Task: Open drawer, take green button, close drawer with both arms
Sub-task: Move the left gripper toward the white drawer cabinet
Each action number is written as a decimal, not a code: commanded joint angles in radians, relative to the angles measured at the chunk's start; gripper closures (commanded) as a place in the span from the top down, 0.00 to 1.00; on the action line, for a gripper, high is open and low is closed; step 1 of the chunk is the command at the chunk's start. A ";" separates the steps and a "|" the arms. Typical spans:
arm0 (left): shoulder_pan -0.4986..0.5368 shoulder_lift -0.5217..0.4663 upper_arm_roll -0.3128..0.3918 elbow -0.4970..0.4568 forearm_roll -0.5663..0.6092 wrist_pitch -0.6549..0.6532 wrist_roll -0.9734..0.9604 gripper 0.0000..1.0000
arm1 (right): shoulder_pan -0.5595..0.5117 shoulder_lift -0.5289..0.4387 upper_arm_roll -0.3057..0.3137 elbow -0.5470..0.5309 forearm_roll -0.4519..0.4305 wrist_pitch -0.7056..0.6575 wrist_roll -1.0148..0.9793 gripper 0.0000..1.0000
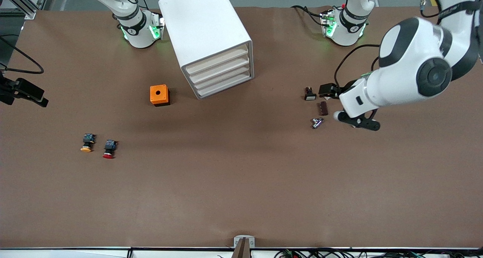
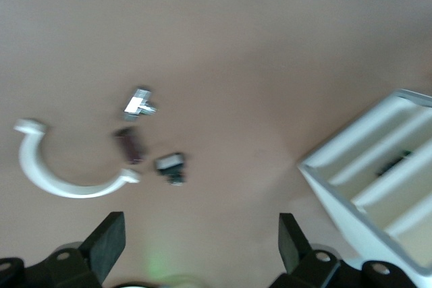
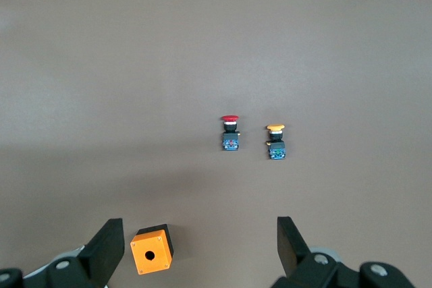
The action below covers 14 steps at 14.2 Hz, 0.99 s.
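- All four drawers (image 1: 220, 72) of the white cabinet (image 1: 203, 28) are shut, at the top middle of the front view. I cannot see the green button there. In the left wrist view a small dark thing with a bit of green (image 2: 395, 162) shows in one drawer. I think that is the button, but I cannot tell which drawer it is. I may open the wrong one.
- The left gripper (image 2: 199, 247) hangs with its fingers spread wide and holds nothing. It is over the table (image 1: 241, 190) near the left arm's end, just beside three small parts: a black switch (image 1: 310, 94), a dark brown piece (image 1: 323, 108) and a shiny metal piece (image 1: 317, 122). If I swing low, I may knock them away.
- The right gripper (image 3: 199, 247) is wide too and has nothing in it. It hangs high over the table at the far left of the front view.
- The drawer fronts are flat, with no handle that I can see. The fingers may slip off.
- The cabinet looks light and stands turned at an angle. If one arm pulls and the other does not hold it, the whole cabinet may slide. A pull that is not in line may jam the drawer.
- The yellow button (image 1: 87, 142) and red button (image 1: 109, 149) lie out on the table. I must not take those.
- Both arms must meet at the cabinet, so they may bump.
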<state>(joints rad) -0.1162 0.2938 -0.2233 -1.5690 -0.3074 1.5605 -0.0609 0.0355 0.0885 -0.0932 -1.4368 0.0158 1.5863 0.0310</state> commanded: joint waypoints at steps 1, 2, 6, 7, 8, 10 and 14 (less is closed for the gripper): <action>0.004 0.056 -0.007 -0.025 -0.138 0.031 0.065 1.00 | 0.000 -0.003 0.001 0.004 0.000 0.000 0.009 1.00; 0.001 0.068 -0.007 -0.058 -0.195 0.074 0.100 1.00 | -0.002 -0.003 0.001 0.004 -0.002 0.000 0.009 1.00; -0.008 0.189 -0.028 -0.129 -0.413 0.203 0.353 1.00 | -0.002 -0.003 0.001 0.004 -0.004 0.000 0.009 1.00; -0.010 0.212 -0.028 -0.161 -0.479 0.246 0.421 1.00 | -0.003 -0.003 0.001 0.004 -0.005 0.000 0.009 1.00; -0.013 0.241 -0.031 -0.189 -0.543 0.275 0.487 1.00 | -0.005 -0.004 0.000 0.004 -0.002 -0.002 0.009 1.00; -0.028 0.293 -0.050 -0.238 -0.663 0.334 0.628 1.00 | -0.003 -0.004 0.000 0.004 -0.005 -0.002 0.009 1.00; -0.115 0.376 -0.071 -0.286 -0.872 0.429 0.834 1.00 | -0.003 -0.004 0.000 0.004 -0.005 0.000 0.009 1.00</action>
<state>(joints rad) -0.1857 0.6627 -0.2895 -1.8333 -1.0910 1.9482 0.6986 0.0351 0.0885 -0.0959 -1.4362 0.0158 1.5866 0.0311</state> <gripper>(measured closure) 0.000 0.000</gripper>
